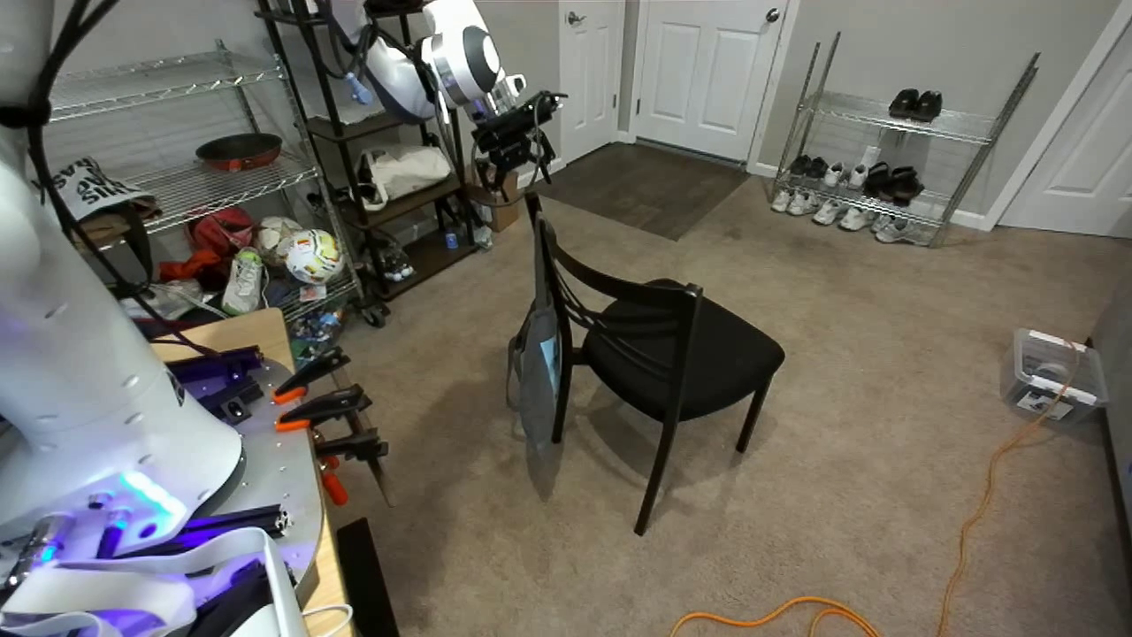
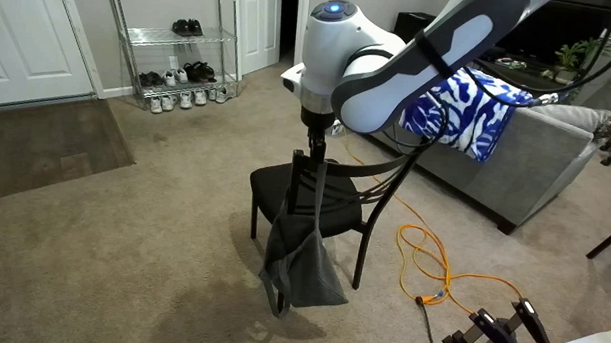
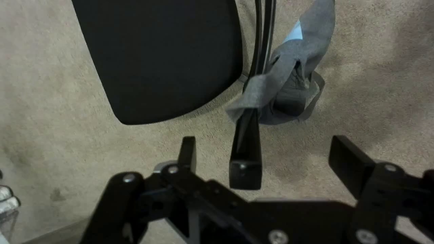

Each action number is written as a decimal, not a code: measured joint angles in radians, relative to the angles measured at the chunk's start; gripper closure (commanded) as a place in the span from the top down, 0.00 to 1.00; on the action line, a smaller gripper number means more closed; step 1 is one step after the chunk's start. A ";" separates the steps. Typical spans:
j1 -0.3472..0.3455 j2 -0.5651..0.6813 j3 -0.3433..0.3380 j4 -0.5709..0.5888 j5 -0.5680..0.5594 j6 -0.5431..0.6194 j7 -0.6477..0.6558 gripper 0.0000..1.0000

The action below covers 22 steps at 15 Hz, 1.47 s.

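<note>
Grey bag point(image 2: 314, 270) hangs from the chair point(image 1: 703, 354); fingers point(image 3: 187, 152) stand apart above; a white item point(image 1: 87, 188) bears unclear lettering.

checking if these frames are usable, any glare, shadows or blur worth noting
In the wrist view, the gripper looks slightly soft; in an exterior view, a bright strip glares blue-white on the robot base; in an exterior view, a soft-edged shadow spreads over the carpet below the gray bag.
</note>
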 measured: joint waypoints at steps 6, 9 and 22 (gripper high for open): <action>0.001 0.117 0.006 0.108 0.013 -0.042 -0.084 1.00; -0.001 0.120 0.001 0.129 0.013 -0.088 -0.115 1.00; -0.004 0.127 0.000 0.136 0.020 -0.167 -0.197 1.00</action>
